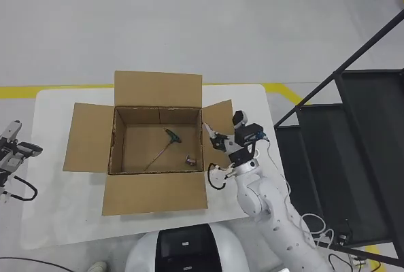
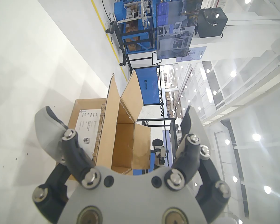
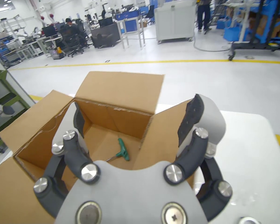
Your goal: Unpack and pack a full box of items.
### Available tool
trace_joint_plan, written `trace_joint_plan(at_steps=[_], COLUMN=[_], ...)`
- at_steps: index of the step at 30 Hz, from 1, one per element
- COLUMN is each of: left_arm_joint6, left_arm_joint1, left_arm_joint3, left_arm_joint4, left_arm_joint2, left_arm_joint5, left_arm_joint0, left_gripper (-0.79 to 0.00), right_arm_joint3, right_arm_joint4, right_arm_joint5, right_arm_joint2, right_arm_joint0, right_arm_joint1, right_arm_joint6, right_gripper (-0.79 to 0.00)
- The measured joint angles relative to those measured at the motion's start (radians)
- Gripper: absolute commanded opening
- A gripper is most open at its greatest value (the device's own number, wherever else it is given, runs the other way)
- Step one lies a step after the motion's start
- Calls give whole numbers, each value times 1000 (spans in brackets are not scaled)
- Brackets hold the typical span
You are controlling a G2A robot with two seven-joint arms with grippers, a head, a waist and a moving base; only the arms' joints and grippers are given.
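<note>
An open cardboard box [image 1: 137, 146] stands in the middle of the white table [image 1: 59, 211], all flaps folded out. On its floor lie a T-handle tool with a green grip [image 1: 165, 147] and a small dark item [image 1: 191, 160] near the right wall. My right gripper [image 1: 219, 141] hovers open over the box's right flap [image 3: 168, 122], empty; its wrist view shows the green-handled tool [image 3: 123, 152] inside the box [image 3: 114, 120]. My left gripper [image 1: 11, 146] hangs open and empty off the table's left edge, facing the box [image 2: 121, 129] from the side.
A dark metal shelf rack stands close to the table's right side. A yellow floor line [image 1: 25, 90] runs behind the table. Bare tabletop lies in front of the box and at its left.
</note>
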Motion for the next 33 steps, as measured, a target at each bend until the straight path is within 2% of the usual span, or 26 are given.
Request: trace_joint_plan(at_steps=[6, 11, 15, 16, 18, 19, 20, 22, 28, 33], left_arm_joint6=[0, 0, 0, 0, 0, 0, 0, 0, 0, 0], left_arm_joint1=[0, 0, 0, 0, 0, 0, 0, 0, 0, 0], left_arm_joint3=[0, 0, 0, 0, 0, 0, 0, 0, 0, 0], left_arm_joint4=[0, 0, 0, 0, 0, 0, 0, 0, 0, 0], left_arm_joint2=[0, 0, 0, 0, 0, 0, 0, 0, 0, 0], left_arm_joint5=[0, 0, 0, 0, 0, 0, 0, 0, 0, 0], left_arm_joint0=[0, 0, 0, 0, 0, 0, 0, 0, 0, 0], left_gripper=[0, 0, 0, 0, 0, 0, 0, 0, 0, 0], right_arm_joint3=[-67, -1, 67, 84, 120, 134, 152, 181, 302, 395], right_arm_joint4=[16, 36, 45, 47, 51, 50, 48, 52, 81, 92], right_arm_joint5=[85, 116, 134, 134, 131, 130, 129, 125, 113, 119], right_arm_joint2=[154, 211, 236, 243, 254, 255, 257, 257, 247, 224], right_arm_joint0=[-73, -86, -95, -96, -95, -93, -90, -83, -34, 15], right_arm_joint1=[14, 18, 19, 19, 20, 20, 21, 21, 18, 14], right_arm_joint6=[135, 226, 251, 254, 266, 275, 289, 311, 353, 372], right_gripper=[0, 0, 0, -89, -363, -431, -462, -413, -480, -453])
